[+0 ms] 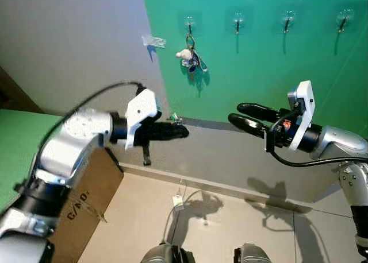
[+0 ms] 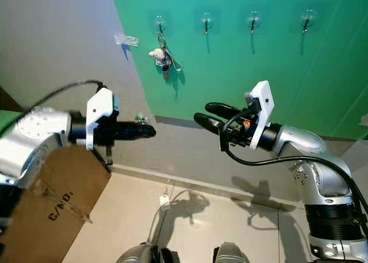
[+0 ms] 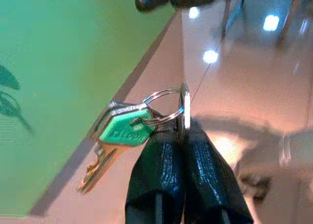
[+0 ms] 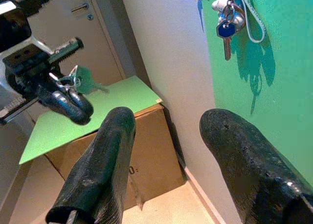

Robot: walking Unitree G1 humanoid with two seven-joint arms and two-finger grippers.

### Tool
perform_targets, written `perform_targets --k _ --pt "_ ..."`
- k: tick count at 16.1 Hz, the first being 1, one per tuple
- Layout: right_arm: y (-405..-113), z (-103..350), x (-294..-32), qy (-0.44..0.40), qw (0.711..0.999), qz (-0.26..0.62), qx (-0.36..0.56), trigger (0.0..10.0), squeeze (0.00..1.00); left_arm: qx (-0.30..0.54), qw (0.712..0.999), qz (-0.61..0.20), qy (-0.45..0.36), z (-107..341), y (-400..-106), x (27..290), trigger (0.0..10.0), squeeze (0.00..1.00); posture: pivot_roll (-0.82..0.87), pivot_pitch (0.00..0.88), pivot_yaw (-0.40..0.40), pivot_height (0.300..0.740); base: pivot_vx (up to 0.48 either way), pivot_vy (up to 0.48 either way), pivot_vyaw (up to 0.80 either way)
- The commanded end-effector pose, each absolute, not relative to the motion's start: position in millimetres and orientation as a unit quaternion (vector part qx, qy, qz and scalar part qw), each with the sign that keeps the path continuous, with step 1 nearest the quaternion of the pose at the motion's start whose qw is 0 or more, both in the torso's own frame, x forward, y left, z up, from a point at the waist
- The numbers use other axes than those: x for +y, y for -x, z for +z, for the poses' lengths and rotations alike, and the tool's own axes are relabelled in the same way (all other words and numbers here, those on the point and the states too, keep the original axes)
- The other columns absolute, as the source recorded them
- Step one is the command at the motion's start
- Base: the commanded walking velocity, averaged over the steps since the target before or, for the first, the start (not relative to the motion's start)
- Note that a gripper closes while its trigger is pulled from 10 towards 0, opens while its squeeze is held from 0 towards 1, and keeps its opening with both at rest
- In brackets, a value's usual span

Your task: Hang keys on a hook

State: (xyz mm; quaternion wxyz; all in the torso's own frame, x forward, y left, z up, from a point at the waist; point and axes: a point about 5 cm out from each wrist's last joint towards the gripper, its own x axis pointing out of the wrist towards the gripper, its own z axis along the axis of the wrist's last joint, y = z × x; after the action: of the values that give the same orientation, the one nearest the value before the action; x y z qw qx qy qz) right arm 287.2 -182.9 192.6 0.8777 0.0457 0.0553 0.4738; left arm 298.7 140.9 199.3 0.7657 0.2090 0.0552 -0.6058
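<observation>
The keys [image 3: 120, 141] are a light, rigid, loosely swinging bunch, best held by the ring [image 3: 164, 106]. The left gripper [image 3: 182, 131] has its fingers [image 3: 156, 170] pressed together on that ring, the keys dangling beside the tips. The right gripper [image 1: 241, 116] hovers nearby, fingers spread, empty. Beyond, free hooks [image 1: 237, 22] line the green wall [image 1: 259, 73]; another bunch [image 1: 190, 56] occupies the leftmost.

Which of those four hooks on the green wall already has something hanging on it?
The leftmost hook, nearest the grey wall. A bunch of keys with a small white charm hangs from it; the other three hooks are bare.
</observation>
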Motion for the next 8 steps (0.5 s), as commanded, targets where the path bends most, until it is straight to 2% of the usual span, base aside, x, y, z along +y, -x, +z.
perform_targets --k 1,2,3,4,5,6,7,8 --pt "-283 191 -177 -0.043 0.872 0.484 0.059 10.0 0.00 0.080 0.741 -0.609 -0.270 193 -299 144 0.0 0.00 -0.26 0.076 0.171 0.717 0.000 0.000 0.00" --pt "-283 190 -175 -0.045 0.870 0.487 0.061 10.0 0.00 0.103 0.718 -0.604 -0.329 186 -301 147 0.0 0.00 -0.26 0.077 0.172 0.717 0.000 0.000 0.00" --pt "-282 188 -173 -0.044 0.868 0.490 0.063 10.0 0.00 0.140 0.681 -0.582 -0.422 177 -307 156 0.0 0.00 -0.25 0.079 0.171 0.717 0.000 0.000 0.00" --pt "-281 186 -171 -0.037 0.865 0.496 0.066 10.0 0.00 0.156 0.654 -0.572 -0.470 176 -312 159 0.0 0.00 -0.25 0.080 0.175 0.717 0.000 0.000 0.00" --pt "-280 184 -169 -0.026 0.862 0.502 0.070 10.0 0.00 0.145 0.644 -0.576 -0.481 182 -315 154 0.0 0.00 -0.25 0.079 0.178 0.717 0.000 0.000 0.00" --pt "-280 184 -168 -0.026 0.862 0.502 0.069 10.0 0.00 0.135 0.648 -0.577 -0.478 185 -316 152 0.0 0.00 -0.26 0.079 0.179 0.717 0.000 0.000 0.00" --pt "-280 185 -169 -0.026 0.864 0.499 0.067 10.0 0.00 0.083 0.686 -0.595 -0.411 197 -316 139 0.0 0.00 -0.26 0.079 0.179 0.717 0.000 0.000 0.00" --pt "-280 185 -169 -0.026 0.866 0.495 0.065 10.0 0.00 0.018 0.729 -0.620 -0.290 215 -315 125 0.0 0.00 -0.26 0.078 0.184 0.717 0.000 0.000 0.00"
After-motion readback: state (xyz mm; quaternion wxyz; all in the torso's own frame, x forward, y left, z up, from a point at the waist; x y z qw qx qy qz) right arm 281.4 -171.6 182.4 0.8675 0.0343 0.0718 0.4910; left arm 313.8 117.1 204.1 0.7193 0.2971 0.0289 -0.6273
